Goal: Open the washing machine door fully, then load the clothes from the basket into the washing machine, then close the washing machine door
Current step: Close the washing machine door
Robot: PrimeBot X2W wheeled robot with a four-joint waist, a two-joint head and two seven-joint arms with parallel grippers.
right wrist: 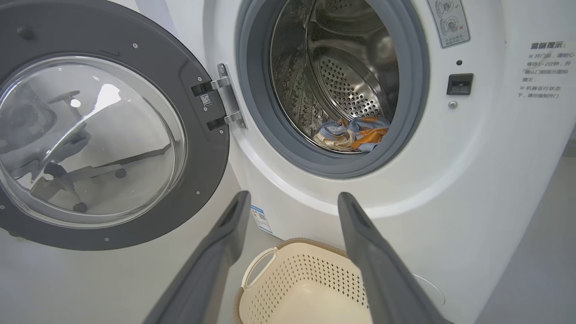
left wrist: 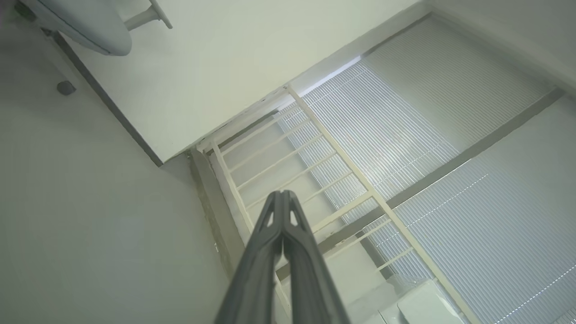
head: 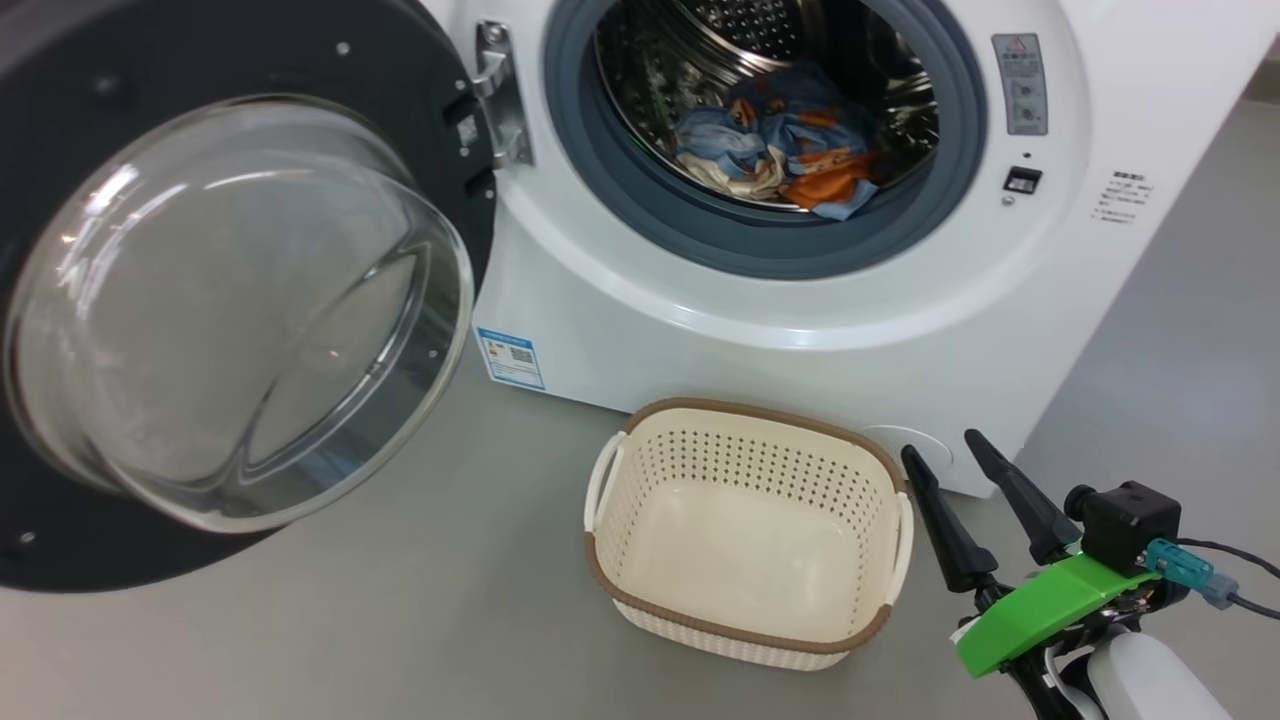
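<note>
Though hinged at the left of the opening, swung wide out: washing machine door [head: 230, 300], domed glass turned toward the head camera. Right of it, the washing machine [head: 800, 330], white, with grey ring [head: 760, 250] round a perforated steel drum [head: 740, 25]. Low in that drum, the clothes [head: 780, 150], a crumpled heap of light blue, orange and cream. On the grey floor [head: 400, 600] just before the machine, upright and empty, the basket [head: 740, 460], cream with a brown rim. Near the basket's right end, at the lower right of the head view, right gripper [head: 938, 443], claw spread wide, holding nothing; from its own wrist, fingers [right wrist: 369, 261] far apart, framing the machine's front above the basket. Clamped fully together, left gripper [left wrist: 282, 194], tips touching, nothing between them, pointed at a pale railing [left wrist: 333, 147] and ribbed panels [left wrist: 405, 112]
</note>
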